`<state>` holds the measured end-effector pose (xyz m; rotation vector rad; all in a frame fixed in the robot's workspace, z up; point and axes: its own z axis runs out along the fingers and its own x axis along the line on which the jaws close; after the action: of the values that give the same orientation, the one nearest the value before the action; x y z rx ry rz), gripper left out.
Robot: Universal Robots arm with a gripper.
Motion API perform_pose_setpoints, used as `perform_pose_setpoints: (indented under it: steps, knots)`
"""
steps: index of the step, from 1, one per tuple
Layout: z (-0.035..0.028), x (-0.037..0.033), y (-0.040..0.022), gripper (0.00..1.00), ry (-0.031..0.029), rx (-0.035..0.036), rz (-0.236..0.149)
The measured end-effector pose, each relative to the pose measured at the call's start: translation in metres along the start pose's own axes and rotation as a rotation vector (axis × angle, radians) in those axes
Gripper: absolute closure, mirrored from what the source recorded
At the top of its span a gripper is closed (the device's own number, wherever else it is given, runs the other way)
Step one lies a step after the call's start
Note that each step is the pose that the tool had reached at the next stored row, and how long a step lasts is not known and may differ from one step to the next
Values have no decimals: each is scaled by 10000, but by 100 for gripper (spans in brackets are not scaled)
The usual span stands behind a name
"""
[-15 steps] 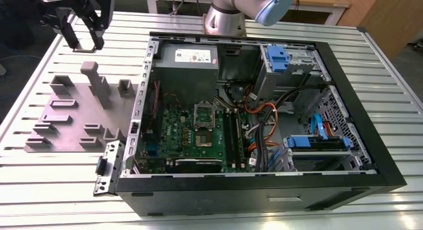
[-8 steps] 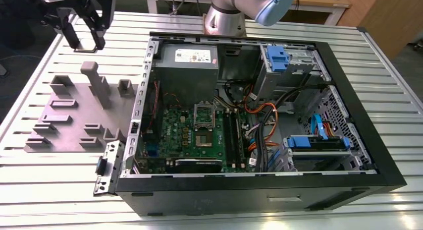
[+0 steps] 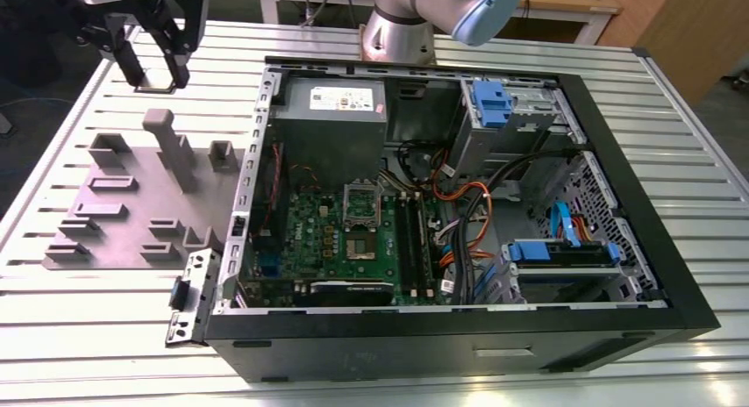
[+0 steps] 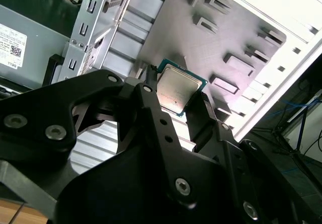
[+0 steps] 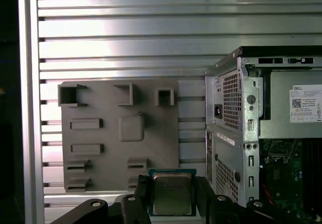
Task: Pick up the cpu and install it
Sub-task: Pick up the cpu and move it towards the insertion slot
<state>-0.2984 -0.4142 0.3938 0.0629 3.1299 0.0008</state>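
cpu [image 5: 172, 193]: you have it clamped between the two black fingers [image 5: 140, 196], metal top facing the first wrist camera, green rim showing at its edges. In the second wrist view the same chip sits tilted against the backdrop of the plate.
gripper [image 3: 154, 72]: closed on the cpu, with one finger on each of two opposite edges. In the exterior view it hangs at the far corner on the exterior view's left, over the slatted table [image 3: 70, 337].
moulded plate [image 3: 129, 223]: grey-purple, lying flat on the table with its blocks upright. The cpu is held clear of it and is not touching it.
computer case [image 3: 632, 161]: on its side with the panel off, just beside the plate on the exterior view's right.
green board [image 3: 351, 240]: flat in the floor of the case, well apart from the gripper.
power supply [image 3: 333, 117]: grey box at the far end of the case, above the board in the exterior view.
cpu versus case: you are holding the chip outside the case wall, on the plate side.
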Motion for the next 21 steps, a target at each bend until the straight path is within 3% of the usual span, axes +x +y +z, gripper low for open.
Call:
perform_pose_setpoints:
  steps: [21]
  knots:
    - [1, -79, 3, 53, 0, 0, 0]
